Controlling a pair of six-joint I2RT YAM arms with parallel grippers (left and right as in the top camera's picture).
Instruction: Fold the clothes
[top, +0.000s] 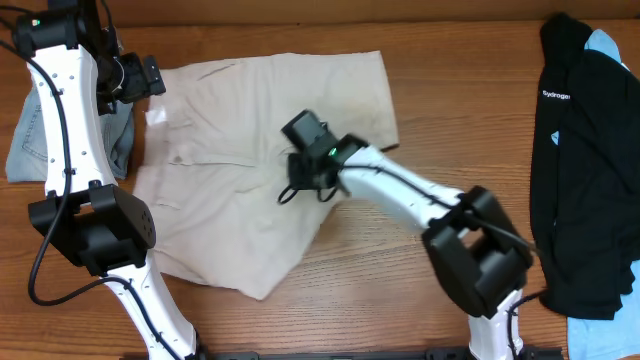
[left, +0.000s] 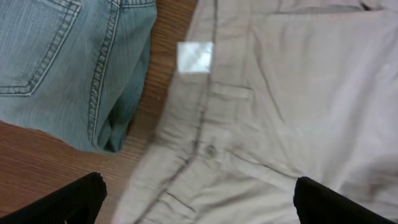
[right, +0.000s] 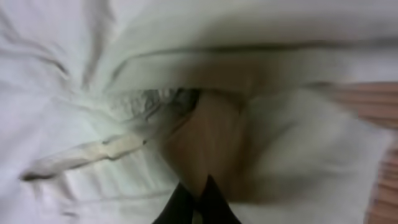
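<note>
A brown wooden table (top: 450, 40) is carrying everything, and the pale beige cotton shorts (top: 230, 130) are lying spread across its left-centre, waistband towards the left edge and one leg reaching to the far side. A black top with small white lettering (top: 580, 170) is lying in a heap at the right edge, well apart from them. Light-blue denim shorts (top: 25, 140) are sitting bunched at the far left, just beside the beige waistband. The white right arm (top: 400, 190) is stretching from the near edge diagonally leftward and low over the middle of the beige cloth, while the white left arm (top: 70, 120) is rising along the left side and bending over the waistband. The right gripper (top: 312, 165) is pressing down with its fingertips (right: 180, 208) drawn together, pinching a gathered fold. The left gripper (left: 199, 205) is hovering spread wide above the waistband, near a white square label (left: 194, 56) and a small button (left: 210, 150).
</note>
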